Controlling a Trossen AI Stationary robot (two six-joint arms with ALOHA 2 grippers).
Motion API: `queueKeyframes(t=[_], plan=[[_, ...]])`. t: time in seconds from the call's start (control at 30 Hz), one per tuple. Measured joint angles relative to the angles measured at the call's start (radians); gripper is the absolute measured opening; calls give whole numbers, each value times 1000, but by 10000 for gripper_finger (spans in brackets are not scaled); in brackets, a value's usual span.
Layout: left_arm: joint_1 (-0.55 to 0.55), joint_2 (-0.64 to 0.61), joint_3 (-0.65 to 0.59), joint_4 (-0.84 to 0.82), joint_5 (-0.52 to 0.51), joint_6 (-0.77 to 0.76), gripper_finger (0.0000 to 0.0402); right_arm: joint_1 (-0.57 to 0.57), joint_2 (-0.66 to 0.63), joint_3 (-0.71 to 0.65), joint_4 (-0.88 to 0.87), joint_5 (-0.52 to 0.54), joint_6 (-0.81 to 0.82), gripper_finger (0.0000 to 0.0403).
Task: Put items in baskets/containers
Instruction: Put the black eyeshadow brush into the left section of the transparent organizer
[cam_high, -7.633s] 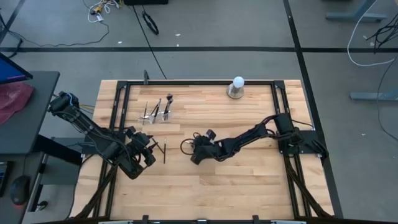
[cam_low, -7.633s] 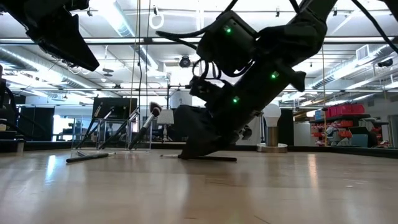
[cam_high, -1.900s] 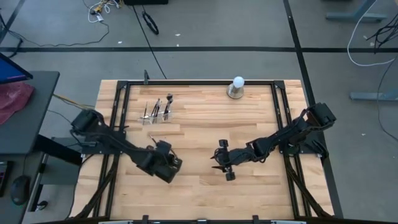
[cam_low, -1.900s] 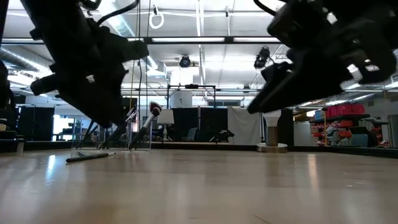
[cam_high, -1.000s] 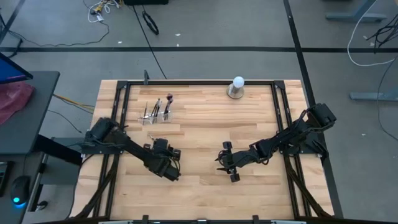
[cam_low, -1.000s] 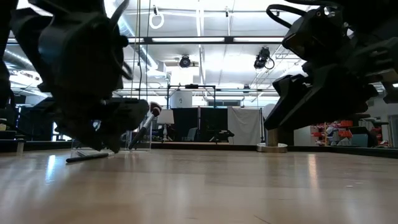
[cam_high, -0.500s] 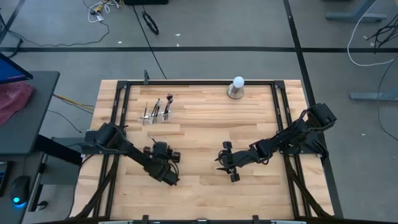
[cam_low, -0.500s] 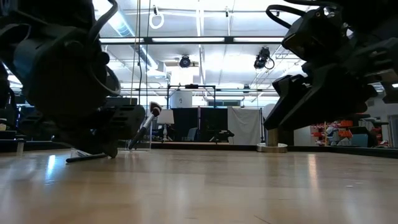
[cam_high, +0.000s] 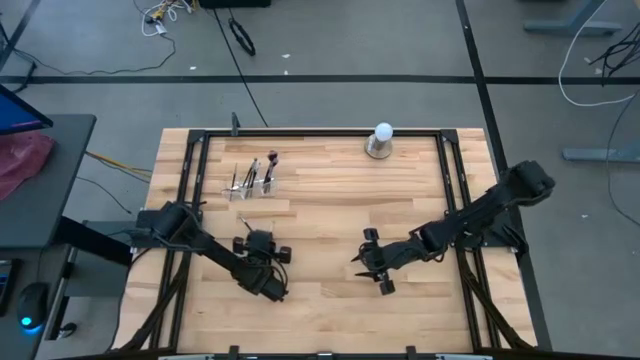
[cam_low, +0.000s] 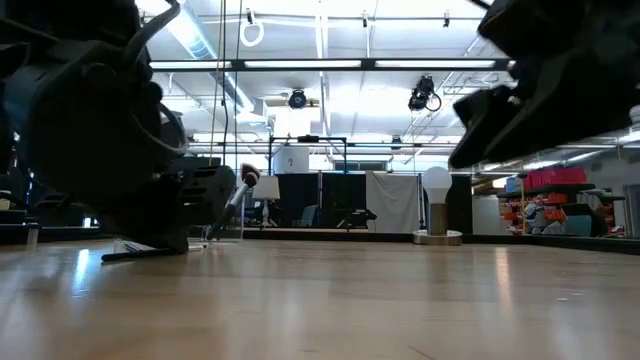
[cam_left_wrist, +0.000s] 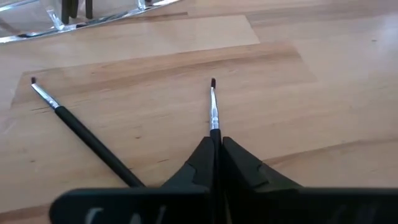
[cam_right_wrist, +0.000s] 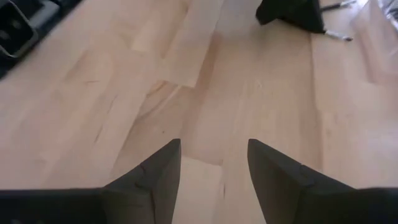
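the left gripper (cam_left_wrist: 216, 144) sits low over the table (cam_high: 330, 200) at about 8 o'clock from its centre, jaws pressed together on a thin brush (cam_left_wrist: 213, 106) whose tip points away toward the holder (cam_high: 250, 184). a 2nd brush (cam_left_wrist: 74, 122) lies flat just beside it, at a slant, apart from the fingers (cam_left_wrist: 198, 163). the clear holder stands toward 11 o'clock with a few brushes upright in it, well apart from the left gripper. the right gripper (cam_right_wrist: 214, 155) hangs above bare wood at about 4 o'clock, jaws spread with nothing between them. a white ball on a round base (cam_high: 380, 141) rests near 12 o'clock.
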Motion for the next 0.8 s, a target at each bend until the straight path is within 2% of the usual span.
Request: queueKeyframes(t=[0.2, 0.4, 0.6, 0.8], plan=[[-22, 2, -1, 45, -27, -10, 14, 9, -162, 0, -111, 0, -1, 187], [-49, 3, 1, 184, -87, 1, 14, 9, -289, 0, -223, 1, -3, 187], [-62, 7, 37, 204, -105, 23, 14, 9, -332, -1, -320, 1, -5, 187], [-50, 10, 97, 211, -101, 112, 13, 7, -330, -75, -260, 0, -6, 187]])
